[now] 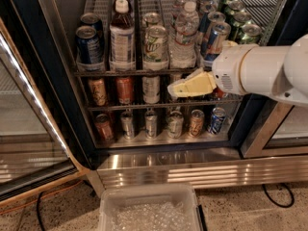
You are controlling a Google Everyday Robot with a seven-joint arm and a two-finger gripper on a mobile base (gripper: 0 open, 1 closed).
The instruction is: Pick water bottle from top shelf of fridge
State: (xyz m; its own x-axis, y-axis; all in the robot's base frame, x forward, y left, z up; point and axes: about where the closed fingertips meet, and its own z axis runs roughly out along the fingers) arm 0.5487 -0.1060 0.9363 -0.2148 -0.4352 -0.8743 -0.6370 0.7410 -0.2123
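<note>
The water bottle [185, 37] is a clear ribbed bottle with a white cap. It stands upright at the front of the top shelf [144, 72], a wire rack in the open fridge [62, 81]. A second clear bottle stands behind it in the same lane. My gripper [173, 91] is cream-coloured, on a white arm that comes in from the right. It points left, in front of the middle rack. It is below the water bottle and apart from it, holding nothing.
On the top shelf, a dark-liquid bottle [121, 32] and blue cans [89, 44] stand to the left, a pale green can [155, 47] beside the water bottle, blue and green cans [214, 35] to the right. The glass door [29, 129] is open at left. A clear bin [149, 208] sits on the floor.
</note>
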